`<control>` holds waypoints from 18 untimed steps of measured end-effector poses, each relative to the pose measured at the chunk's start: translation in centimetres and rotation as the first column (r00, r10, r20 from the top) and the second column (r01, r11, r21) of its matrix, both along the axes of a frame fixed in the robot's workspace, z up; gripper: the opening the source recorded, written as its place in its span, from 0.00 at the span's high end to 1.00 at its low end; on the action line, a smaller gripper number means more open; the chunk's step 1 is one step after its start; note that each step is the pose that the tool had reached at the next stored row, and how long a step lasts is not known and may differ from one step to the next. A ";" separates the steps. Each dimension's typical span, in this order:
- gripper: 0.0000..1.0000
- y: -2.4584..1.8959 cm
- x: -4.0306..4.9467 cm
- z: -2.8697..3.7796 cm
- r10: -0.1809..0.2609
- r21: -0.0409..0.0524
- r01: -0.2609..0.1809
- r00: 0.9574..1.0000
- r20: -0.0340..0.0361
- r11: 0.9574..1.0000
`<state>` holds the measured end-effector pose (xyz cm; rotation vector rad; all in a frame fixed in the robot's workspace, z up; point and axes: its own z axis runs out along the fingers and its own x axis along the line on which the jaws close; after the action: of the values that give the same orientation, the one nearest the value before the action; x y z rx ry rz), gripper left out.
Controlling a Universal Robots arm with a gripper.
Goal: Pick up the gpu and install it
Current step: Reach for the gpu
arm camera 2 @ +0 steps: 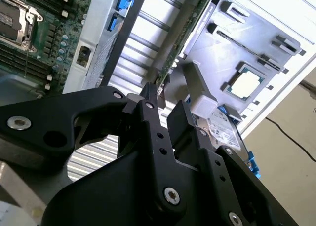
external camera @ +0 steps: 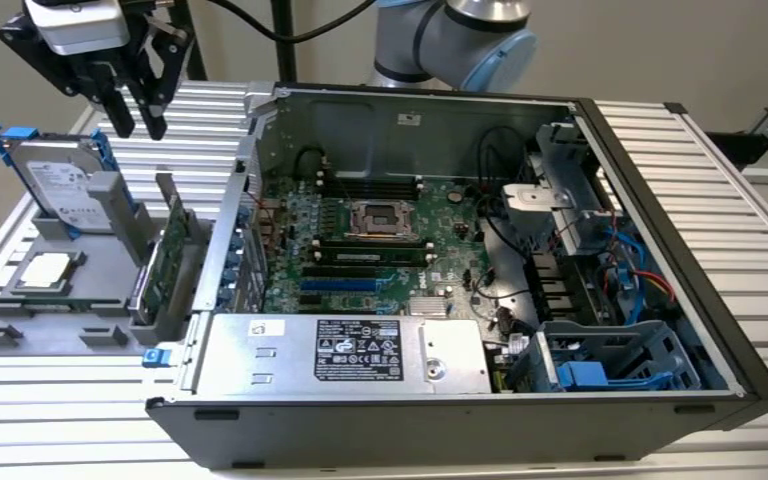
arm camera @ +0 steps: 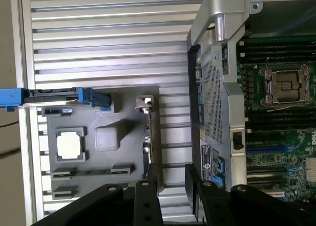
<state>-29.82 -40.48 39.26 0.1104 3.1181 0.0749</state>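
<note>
The gpu is a thin green card standing on its long edge in a slot along the grey holder, just outside the open computer case on the exterior view's left. In both wrist views the gpu appears edge-on. My gripper hangs above the card's far end, well clear of it. Its black fingers are open with nothing between them. In both wrist views the gripper lines up roughly over the card's edge.
A silver hard drive in a blue frame stands in the holder beside the gripper. A small square chip lies flat nearer the front. The open case shows the motherboard with blue slots, a power supply and drive cages.
</note>
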 end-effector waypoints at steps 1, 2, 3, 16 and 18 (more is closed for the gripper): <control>1.00 0.00 0.00 0.00 0.000 0.000 0.000 1.000 0.000 1.000; 1.00 0.00 0.00 0.00 0.000 0.000 0.000 1.000 0.000 1.000; 1.00 -0.01 -0.01 -0.02 0.000 0.000 0.000 1.000 0.000 1.000; 1.00 -0.99 -0.56 -0.50 0.000 0.000 0.000 1.000 0.000 1.000; 1.00 -1.16 -0.58 -0.60 0.000 0.000 0.000 1.000 0.000 1.000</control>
<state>-30.40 -41.64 38.67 0.1106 3.1183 0.0750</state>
